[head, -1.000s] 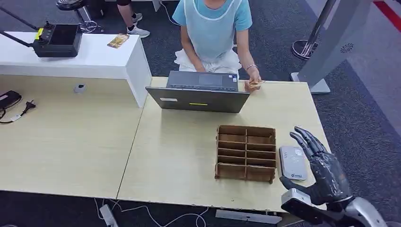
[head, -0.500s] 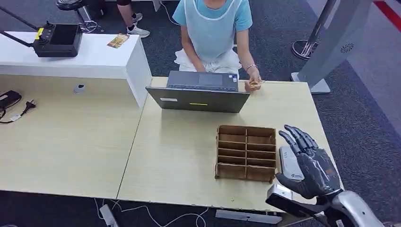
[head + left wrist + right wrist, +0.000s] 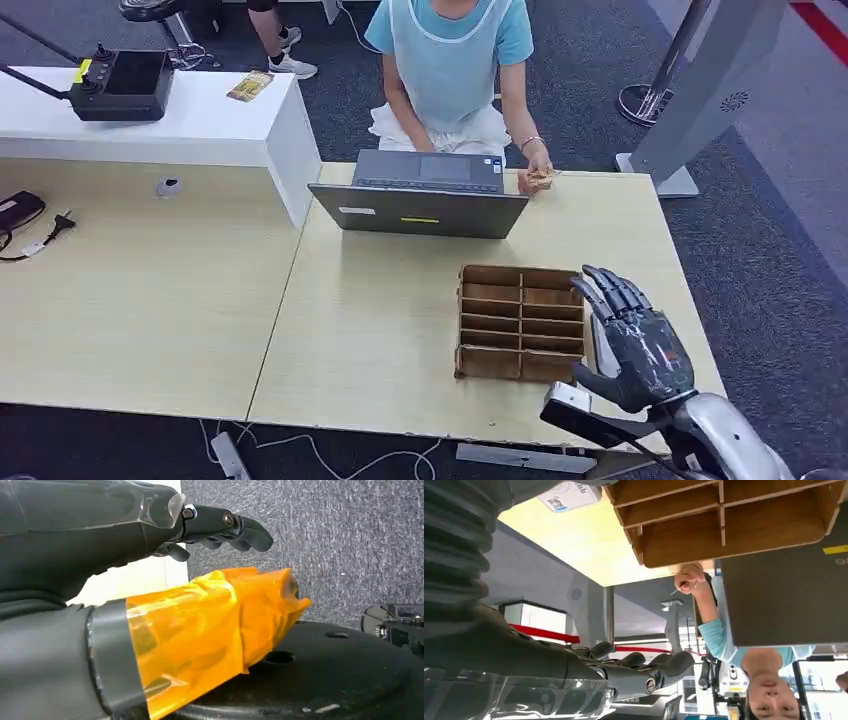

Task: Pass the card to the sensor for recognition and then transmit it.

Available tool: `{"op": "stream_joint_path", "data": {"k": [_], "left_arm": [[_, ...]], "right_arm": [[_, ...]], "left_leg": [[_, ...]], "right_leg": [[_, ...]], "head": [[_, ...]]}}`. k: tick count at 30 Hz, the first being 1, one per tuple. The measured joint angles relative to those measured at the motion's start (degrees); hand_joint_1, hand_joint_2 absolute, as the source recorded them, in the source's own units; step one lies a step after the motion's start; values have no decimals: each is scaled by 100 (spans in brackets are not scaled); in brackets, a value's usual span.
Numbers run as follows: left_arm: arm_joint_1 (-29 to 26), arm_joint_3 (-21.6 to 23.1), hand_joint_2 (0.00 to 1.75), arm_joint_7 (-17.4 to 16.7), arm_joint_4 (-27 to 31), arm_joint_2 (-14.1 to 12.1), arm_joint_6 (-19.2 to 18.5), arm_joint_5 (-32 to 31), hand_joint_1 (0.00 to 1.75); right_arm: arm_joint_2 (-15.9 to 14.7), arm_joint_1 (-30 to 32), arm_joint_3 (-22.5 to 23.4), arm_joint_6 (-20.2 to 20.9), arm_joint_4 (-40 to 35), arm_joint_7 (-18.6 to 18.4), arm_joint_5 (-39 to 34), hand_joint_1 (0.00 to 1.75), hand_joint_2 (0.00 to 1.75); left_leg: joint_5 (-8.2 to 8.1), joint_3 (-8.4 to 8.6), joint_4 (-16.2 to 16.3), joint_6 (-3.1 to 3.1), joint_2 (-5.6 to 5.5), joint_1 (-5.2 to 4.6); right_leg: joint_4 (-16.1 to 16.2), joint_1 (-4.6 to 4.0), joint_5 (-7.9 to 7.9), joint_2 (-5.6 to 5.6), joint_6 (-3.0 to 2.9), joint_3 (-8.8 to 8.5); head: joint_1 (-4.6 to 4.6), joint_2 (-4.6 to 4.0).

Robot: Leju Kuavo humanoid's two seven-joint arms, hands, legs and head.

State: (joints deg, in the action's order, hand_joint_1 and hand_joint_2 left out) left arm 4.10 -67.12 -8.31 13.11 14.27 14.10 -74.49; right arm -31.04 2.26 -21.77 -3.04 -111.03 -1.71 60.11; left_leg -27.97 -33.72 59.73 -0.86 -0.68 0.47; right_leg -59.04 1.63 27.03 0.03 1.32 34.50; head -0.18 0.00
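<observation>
While our right hand (image 3: 632, 340) hovers spread and empty, hiding most of the sensor (image 3: 598, 345) right of the rack (image 3: 520, 323), a person's hand (image 3: 537, 177) holds the card (image 3: 541, 178) far off; our left hand (image 3: 150, 535) grasps nothing.

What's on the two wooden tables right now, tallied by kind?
Laptop: 1
Wooden divided organizer: 1
Card reader, partly behind the right robot hand: 1
Card under a person's hand: 1
Black adapter with plug: 1
Small grey round item: 1
Total: 6
</observation>
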Motion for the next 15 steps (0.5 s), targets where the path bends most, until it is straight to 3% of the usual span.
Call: {"op": "stream_joint_path", "data": {"k": [12,14,15], "left_arm": [[0,0,0,-4,0,-2,0,-24,0],[0,0,0,-4,0,-2,0,-24,0],[1,0,0,-4,0,-2,0,-24,0]], "right_arm": [[0,-26,-142,4,129,-122,42,12,175],[0,-35,-166,13,162,-131,55,19,175],[0,-43,-179,22,179,-131,55,38,175]], "left_leg": [[0,0,0,0,0,0],[0,0,0,0,0,0],[0,0,0,0,0,0]], "right_leg": [[0,0,0,0,0,0],[0,0,0,0,0,0],[0,0,0,0,0,0]], "head": [[0,0],[0,0],[0,0]]}}
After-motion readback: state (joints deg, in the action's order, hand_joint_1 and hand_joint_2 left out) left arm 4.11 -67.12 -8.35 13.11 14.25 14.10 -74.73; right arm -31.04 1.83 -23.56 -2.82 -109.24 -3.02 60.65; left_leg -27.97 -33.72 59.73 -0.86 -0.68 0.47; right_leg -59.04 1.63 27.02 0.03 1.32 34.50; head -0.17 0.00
